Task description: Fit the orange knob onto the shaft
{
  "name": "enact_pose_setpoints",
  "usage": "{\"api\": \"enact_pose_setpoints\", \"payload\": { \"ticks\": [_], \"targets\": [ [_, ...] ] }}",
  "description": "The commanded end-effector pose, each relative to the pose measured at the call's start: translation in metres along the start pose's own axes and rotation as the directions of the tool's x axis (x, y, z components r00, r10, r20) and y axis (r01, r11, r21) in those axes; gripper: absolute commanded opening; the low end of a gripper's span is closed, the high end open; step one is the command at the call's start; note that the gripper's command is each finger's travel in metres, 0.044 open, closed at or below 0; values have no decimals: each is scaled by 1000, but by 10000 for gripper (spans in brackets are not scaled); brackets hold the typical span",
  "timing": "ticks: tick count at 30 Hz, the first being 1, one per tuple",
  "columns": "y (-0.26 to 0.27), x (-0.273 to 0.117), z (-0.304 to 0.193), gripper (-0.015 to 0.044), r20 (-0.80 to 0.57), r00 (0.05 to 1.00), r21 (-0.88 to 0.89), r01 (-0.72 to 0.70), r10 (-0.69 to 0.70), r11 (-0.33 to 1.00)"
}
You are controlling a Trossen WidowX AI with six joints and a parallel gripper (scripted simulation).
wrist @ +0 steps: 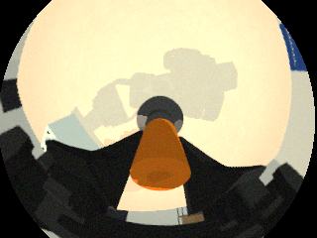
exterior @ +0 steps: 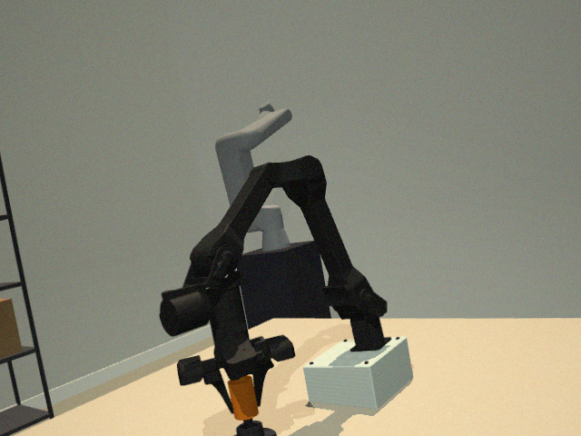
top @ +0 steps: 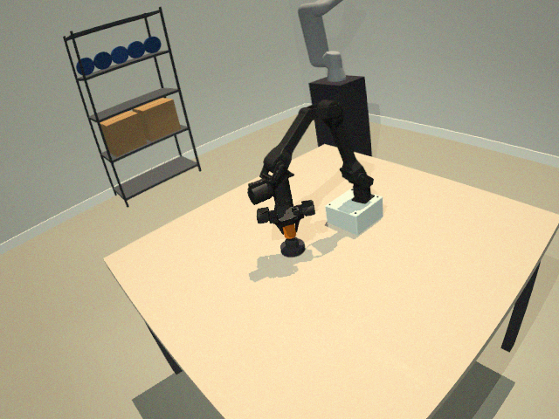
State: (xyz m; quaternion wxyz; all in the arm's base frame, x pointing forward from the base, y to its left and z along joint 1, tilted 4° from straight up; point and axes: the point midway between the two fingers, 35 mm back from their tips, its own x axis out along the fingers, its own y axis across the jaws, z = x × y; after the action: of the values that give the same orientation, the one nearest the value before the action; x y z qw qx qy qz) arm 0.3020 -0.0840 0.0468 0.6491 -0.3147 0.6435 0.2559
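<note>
The orange knob (top: 289, 231) (exterior: 242, 398) (wrist: 159, 155) stands roughly upright between the fingers of my gripper (top: 290, 230) (exterior: 244, 407) (wrist: 160, 137), which is shut on it. The knob is directly over the dark round pedestal (top: 292, 250) (wrist: 159, 103), which stands on the table and is partly cut off at the bottom edge in the exterior view. A short dark piece of the shaft shows below the knob in the exterior view, so the knob's bottom is above the pedestal. Whether the shaft's tip is inside the hole, and where its flat side faces, is hidden.
The arm's base stands on a pale blue-green box (top: 370, 217) (exterior: 393, 375) (wrist: 74, 131), behind and to the right of the pedestal in the top and exterior views. The wooden table (top: 361, 315) carries both. A shelf rack and a grey arm on a dark cabinet stand beyond the table.
</note>
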Motion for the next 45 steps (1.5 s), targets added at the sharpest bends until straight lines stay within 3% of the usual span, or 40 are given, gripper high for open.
{"api": "enact_pose_setpoints", "payload": {
  "ticks": [1, 18, 26, 45],
  "targets": [
    [-4, -1, 3, 0, 7, 1000, -30, 8, -7, 1000],
    [-2, -2, 2, 0, 7, 1000, -30, 7, -7, 1000],
    [1, -3, 0, 0, 6, 1000, -237, 8, -7, 971],
    [1, 3, 0, 0, 6, 1000, -237, 8, -7, 971]
  ]
}}
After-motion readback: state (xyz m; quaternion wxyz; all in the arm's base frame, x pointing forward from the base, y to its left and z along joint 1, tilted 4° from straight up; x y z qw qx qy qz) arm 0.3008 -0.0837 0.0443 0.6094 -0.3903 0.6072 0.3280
